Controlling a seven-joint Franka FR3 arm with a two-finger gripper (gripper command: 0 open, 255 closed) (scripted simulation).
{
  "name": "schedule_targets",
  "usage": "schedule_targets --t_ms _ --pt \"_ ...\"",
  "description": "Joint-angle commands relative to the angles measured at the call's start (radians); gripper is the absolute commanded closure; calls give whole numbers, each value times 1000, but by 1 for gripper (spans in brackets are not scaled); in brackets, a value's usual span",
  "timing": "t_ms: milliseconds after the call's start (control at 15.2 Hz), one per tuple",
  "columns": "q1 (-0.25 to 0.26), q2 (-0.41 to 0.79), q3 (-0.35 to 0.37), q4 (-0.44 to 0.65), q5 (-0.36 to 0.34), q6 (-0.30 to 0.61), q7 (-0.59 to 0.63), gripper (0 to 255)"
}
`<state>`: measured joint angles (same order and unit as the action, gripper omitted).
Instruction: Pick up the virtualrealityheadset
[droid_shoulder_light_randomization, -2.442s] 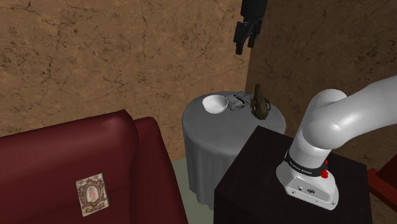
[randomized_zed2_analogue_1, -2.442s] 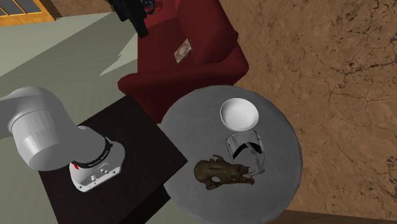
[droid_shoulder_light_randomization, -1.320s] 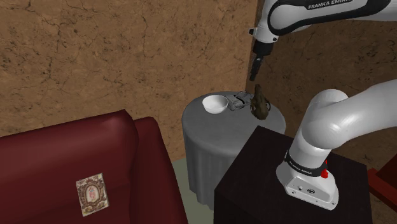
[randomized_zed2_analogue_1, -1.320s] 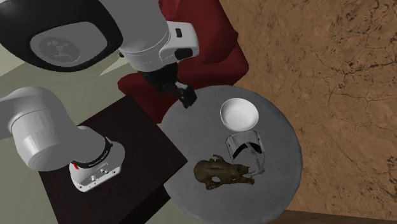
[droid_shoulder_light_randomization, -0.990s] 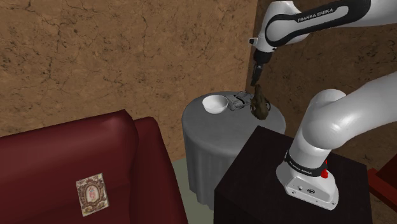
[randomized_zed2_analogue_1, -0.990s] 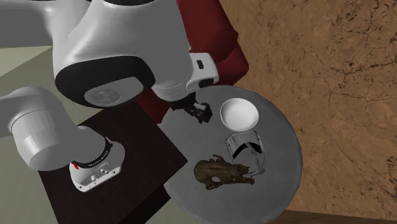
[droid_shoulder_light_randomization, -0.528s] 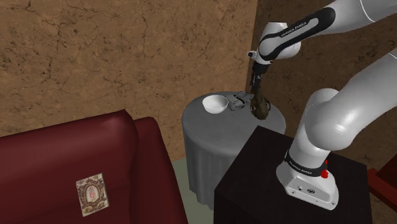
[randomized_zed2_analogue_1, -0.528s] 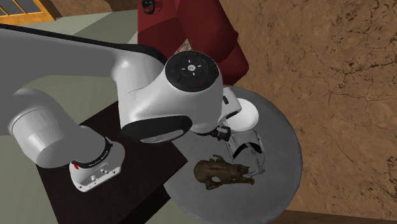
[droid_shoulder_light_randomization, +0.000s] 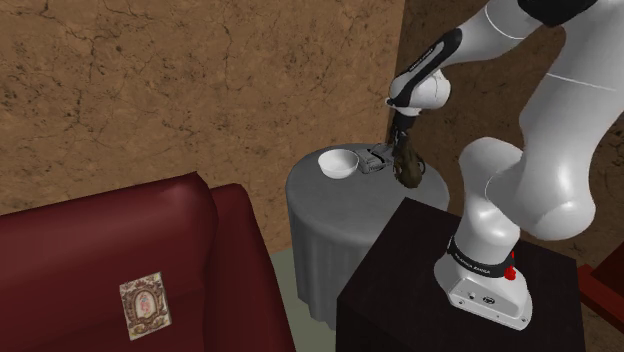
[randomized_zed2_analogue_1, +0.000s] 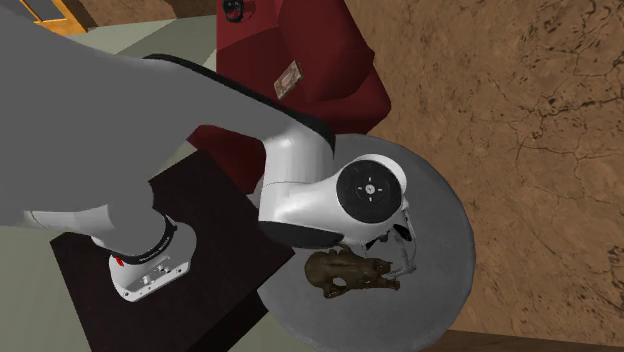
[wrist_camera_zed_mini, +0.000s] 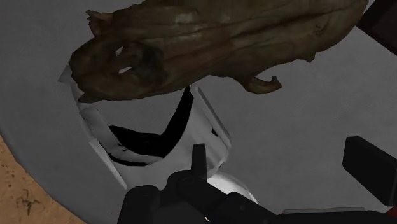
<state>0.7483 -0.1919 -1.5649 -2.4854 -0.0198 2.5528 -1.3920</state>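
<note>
1. Gripper (droid_shoulder_light_randomization: 398, 140) dropped from high above the round table (droid_shoulder_light_randomization: 330, 190) to just over the headset (droid_shoulder_light_randomization: 376, 160), close beside the brown animal figurine (droid_shoulder_light_randomization: 408, 168).
2. Second exterior view: the arm's wrist (randomized_zed2_analogue_1: 370, 190) now covers the white bowl (droid_shoulder_light_randomization: 338, 163) and part of the headset.

- A round grey table (droid_shoulder_light_randomization: 330, 205) (randomized_zed2_analogue_1: 445, 270) (wrist_camera_zed_mini: 292, 127) was seen carrying three things.
- A white bowl (droid_shoulder_light_randomization: 338, 163) was set toward the shoulder view's left.
- The white headset (droid_shoulder_light_randomization: 375, 160) (randomized_zed2_analogue_1: 402, 240) (wrist_camera_zed_mini: 149, 143) was laid beside the bowl.
- A brown animal-shaped piece (randomized_zed2_analogue_1: 350, 272) (wrist_camera_zed_mini: 191, 44) was laid just beside the headset.
</note>
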Motion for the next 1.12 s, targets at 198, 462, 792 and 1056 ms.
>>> schedule_targets --t_ms 198,462,792,1056 --pt "558 -206 -593 146 -247 55 37 0" --pt "666 -317 -710 227 -345 65 47 0" --pt "725 -371 -782 237 -399 113 76 0" --pt "755 -390 -814 246 -413 128 86 255"
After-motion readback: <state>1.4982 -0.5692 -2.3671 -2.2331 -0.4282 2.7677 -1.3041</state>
